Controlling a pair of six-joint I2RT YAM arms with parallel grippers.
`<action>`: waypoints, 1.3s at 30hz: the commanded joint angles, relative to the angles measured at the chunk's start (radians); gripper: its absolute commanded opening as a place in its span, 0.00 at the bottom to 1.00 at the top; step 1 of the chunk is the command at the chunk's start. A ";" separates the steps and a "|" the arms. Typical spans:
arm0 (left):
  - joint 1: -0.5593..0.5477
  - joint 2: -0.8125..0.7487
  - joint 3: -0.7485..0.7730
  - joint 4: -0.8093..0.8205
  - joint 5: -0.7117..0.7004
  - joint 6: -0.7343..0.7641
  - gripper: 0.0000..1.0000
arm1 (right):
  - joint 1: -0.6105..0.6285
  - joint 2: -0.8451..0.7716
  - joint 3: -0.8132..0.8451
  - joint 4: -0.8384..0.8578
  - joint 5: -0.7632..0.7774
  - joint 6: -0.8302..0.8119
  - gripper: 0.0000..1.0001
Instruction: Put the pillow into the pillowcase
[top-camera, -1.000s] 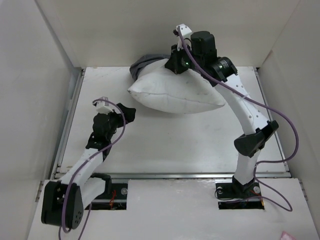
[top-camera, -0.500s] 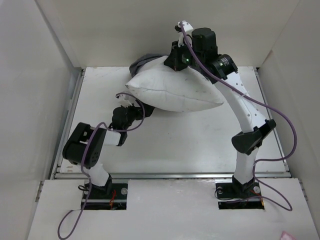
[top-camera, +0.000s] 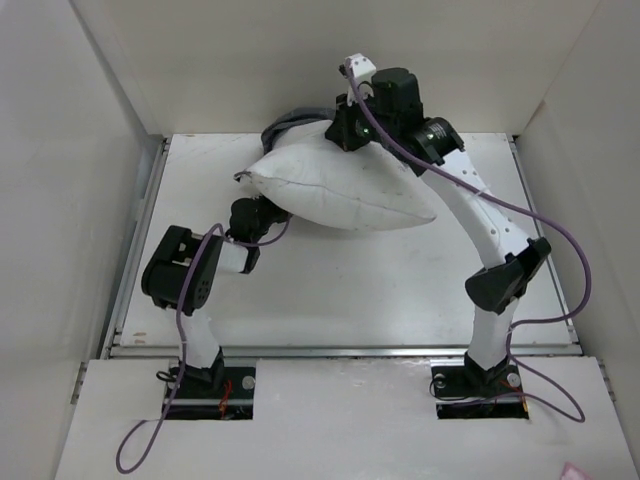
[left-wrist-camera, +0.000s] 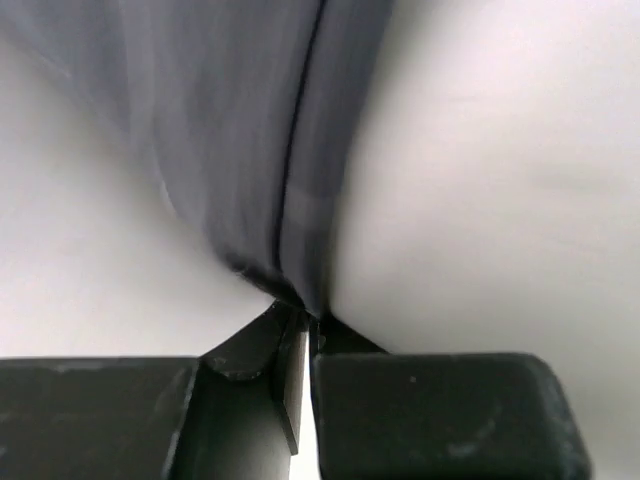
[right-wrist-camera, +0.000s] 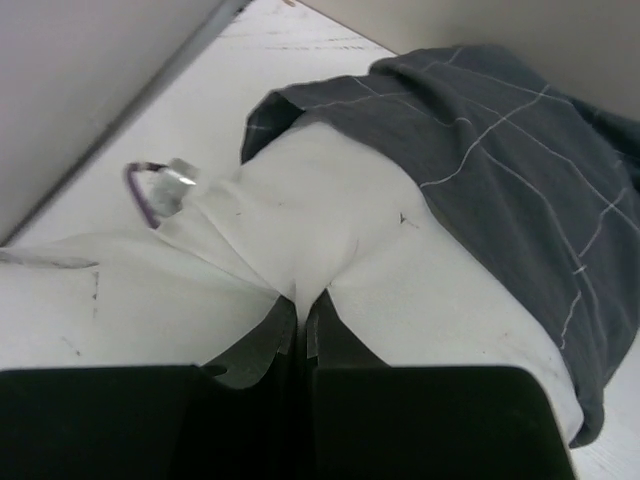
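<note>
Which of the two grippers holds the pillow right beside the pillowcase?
The right gripper: it pinches the pillow at its far edge, next to the dark pillowcase. The left gripper pinches the pillowcase.

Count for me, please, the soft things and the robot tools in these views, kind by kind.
pillow, white: 1
pillowcase, dark with a light grid: 1
tools, the left tool and the right tool: 2
Total: 4
</note>
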 joint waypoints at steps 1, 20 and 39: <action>0.005 -0.223 -0.093 0.035 0.040 -0.008 0.00 | 0.088 -0.084 -0.079 0.177 0.228 -0.120 0.00; -0.133 -1.116 -0.095 -1.074 0.086 0.147 0.00 | 0.225 -0.106 -0.718 1.092 1.294 -0.089 0.00; -0.133 -1.129 0.115 -1.276 -0.237 0.129 0.00 | 0.280 -0.268 -1.037 1.464 0.654 -0.236 0.00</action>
